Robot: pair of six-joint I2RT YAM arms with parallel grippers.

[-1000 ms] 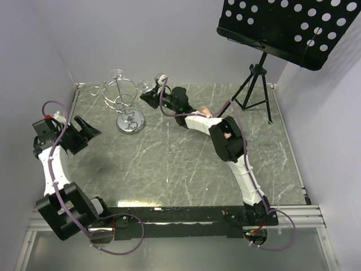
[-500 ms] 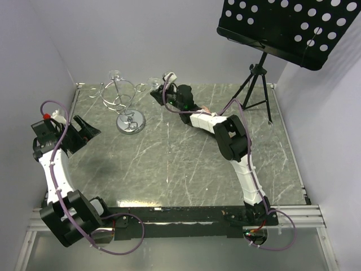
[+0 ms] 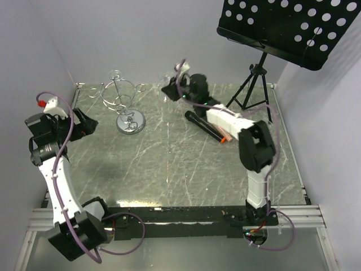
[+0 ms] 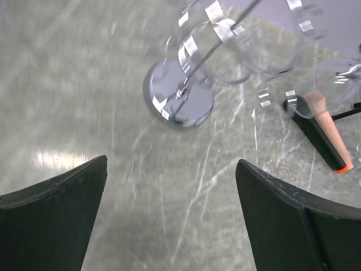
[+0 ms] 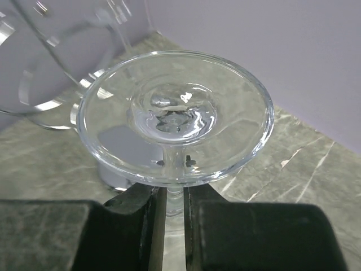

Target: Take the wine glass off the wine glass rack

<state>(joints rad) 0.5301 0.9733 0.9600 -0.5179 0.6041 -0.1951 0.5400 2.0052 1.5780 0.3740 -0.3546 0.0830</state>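
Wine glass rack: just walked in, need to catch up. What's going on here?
The right gripper is shut on the stem of the wine glass, holding it to the right of the wine glass rack, apparently clear of its arms. The left gripper hangs open left of the rack, holding nothing.

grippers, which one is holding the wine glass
The right gripper: shut on the stem of the wine glass, while the left gripper is open and empty.

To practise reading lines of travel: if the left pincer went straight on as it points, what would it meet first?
Likely the table, just short of the rack; depth is unclear.
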